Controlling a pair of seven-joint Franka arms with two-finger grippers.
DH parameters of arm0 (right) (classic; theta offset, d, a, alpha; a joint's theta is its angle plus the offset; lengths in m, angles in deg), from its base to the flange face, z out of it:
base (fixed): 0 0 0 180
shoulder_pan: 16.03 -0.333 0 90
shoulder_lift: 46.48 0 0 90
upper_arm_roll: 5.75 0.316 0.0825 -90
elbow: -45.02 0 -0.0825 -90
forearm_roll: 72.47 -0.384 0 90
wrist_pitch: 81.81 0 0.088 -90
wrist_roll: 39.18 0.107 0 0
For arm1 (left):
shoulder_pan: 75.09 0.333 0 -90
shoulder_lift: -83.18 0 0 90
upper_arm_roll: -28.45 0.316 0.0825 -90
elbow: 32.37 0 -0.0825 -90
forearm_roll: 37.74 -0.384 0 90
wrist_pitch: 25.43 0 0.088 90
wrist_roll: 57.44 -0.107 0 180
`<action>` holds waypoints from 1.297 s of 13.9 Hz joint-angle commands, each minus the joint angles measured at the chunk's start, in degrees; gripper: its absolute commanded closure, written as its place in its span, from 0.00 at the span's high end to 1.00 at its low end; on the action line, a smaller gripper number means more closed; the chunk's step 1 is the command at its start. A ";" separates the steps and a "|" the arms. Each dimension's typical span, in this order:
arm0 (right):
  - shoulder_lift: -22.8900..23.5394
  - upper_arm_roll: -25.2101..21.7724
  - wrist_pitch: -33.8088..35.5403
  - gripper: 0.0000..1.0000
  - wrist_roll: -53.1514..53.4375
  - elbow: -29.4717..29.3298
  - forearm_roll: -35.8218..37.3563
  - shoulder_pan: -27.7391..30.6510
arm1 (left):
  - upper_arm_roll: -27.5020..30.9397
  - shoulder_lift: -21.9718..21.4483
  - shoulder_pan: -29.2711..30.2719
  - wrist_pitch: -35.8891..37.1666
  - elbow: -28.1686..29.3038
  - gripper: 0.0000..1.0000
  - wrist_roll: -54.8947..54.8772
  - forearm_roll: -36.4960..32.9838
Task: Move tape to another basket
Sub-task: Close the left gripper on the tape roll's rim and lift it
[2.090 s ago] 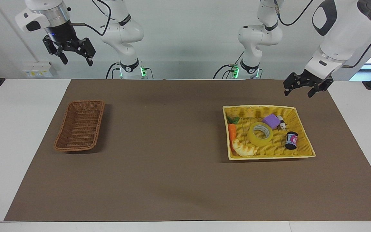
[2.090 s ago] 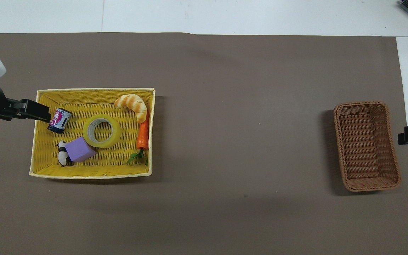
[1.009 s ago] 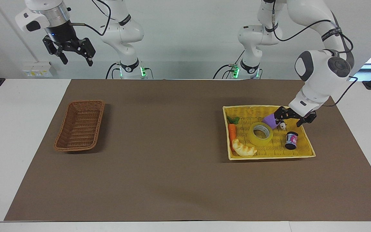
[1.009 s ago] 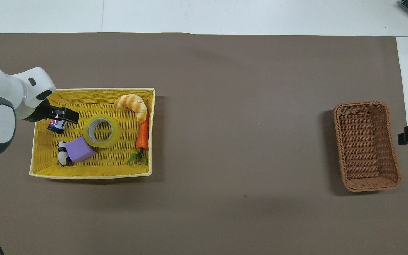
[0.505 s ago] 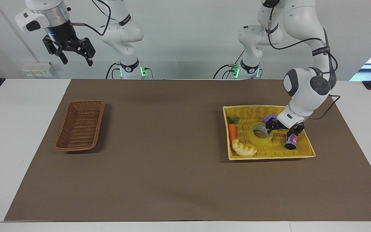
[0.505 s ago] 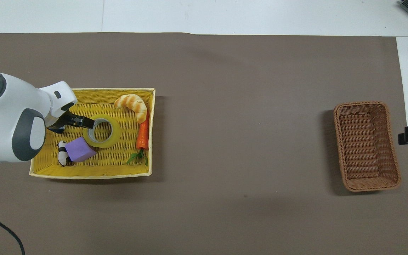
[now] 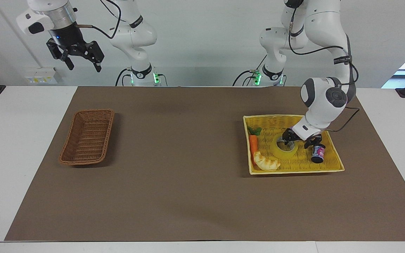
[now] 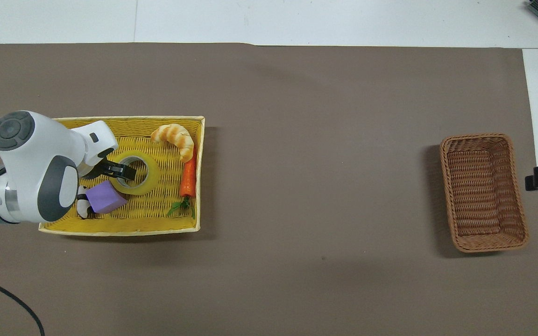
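Note:
The tape (image 7: pixel 282 151) (image 8: pixel 150 174), a yellow ring with a white core, lies flat in the middle of the yellow tray basket (image 7: pixel 295 171) (image 8: pixel 119 230). My left gripper (image 7: pixel 297 142) (image 8: pixel 111 170) is down on it, open and astride the ring's wall on the side toward the left arm's end. One finger (image 8: pixel 125 172) is inside the core, the other outside by the can. The brown wicker basket (image 7: pixel 95 111) (image 8: pixel 477 136) stands with nothing in it at the right arm's end. My right gripper (image 7: pixel 84 66) waits open, high above that end.
Around the tape in the yellow tray lie a croissant (image 7: pixel 266 162) (image 8: pixel 174 136), a carrot (image 7: pixel 253 144) (image 8: pixel 188 175), a purple block (image 8: pixel 105 197), a small panda figure (image 8: pixel 81 205) and a small can (image 7: pixel 317 154). A brown mat covers the table between the two baskets.
My left gripper has come down from above the tray's edge onto the tape, one finger entering the core, and its jaws have narrowed a little. The right arm has not moved.

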 commanded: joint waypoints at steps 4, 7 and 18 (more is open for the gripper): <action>-0.78 0.28 0.99 1.00 0.44 0.57 -1.10 0.83 | 0.81 -1.17 -0.19 -1.08 1.32 0.00 -0.15 0.80; -0.78 0.28 0.99 1.00 0.44 0.57 -1.10 0.83 | 0.81 -1.52 0.34 1.80 -0.86 0.00 -0.24 0.80; -3.77 0.10 0.55 1.00 -0.61 5.84 -8.47 3.82 | 0.11 -4.50 0.17 24.84 -17.75 0.00 4.31 7.04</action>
